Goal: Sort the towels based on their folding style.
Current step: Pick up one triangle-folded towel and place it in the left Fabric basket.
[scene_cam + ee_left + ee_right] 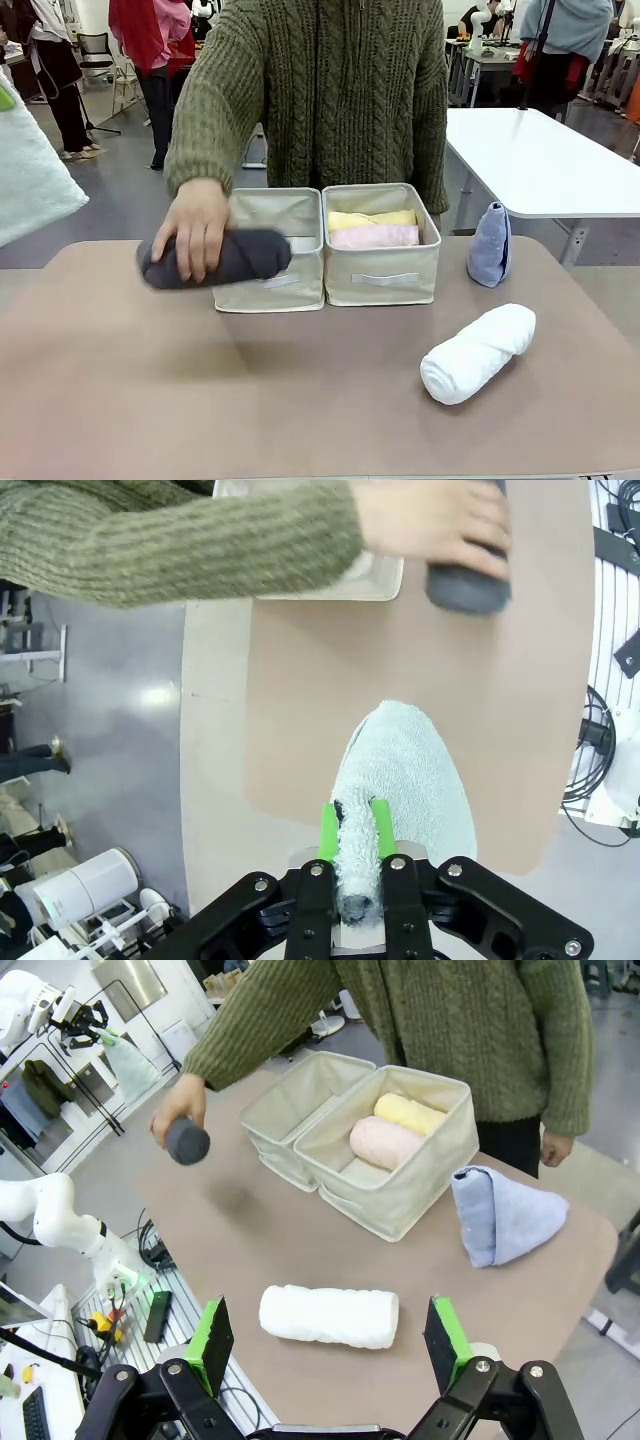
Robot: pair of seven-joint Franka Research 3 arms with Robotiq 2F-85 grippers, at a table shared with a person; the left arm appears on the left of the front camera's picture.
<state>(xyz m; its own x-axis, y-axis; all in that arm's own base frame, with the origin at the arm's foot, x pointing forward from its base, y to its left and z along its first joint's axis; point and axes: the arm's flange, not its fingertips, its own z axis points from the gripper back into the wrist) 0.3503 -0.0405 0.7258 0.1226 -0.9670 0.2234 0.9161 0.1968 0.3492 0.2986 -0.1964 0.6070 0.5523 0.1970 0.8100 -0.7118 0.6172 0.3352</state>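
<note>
The left gripper [355, 830] holds the mint green towel [410, 770] clamped above the table [400, 650] for sorting, while the right gripper [330, 1332], jaws apart, hangs back short of the white roll [478, 352], likely its next pick.

The dark grey roll [240, 257] is off the table at left; yellow roll [370, 219] and pink roll [373, 237] lie in the right bin [385, 285]; blue triangle [490, 245] upright right; white roll [478, 352] nearer; mint towel [415, 770] aloft left.

I am working in a big open lab hall. Past my matte brown tabletop [300, 400] runs a polished grey floor [120, 190]. A white rectangular work table [540, 160] stands behind it to the right, people [150, 60] stand farther back, and black cables [152, 1232] trail beside it.
</note>
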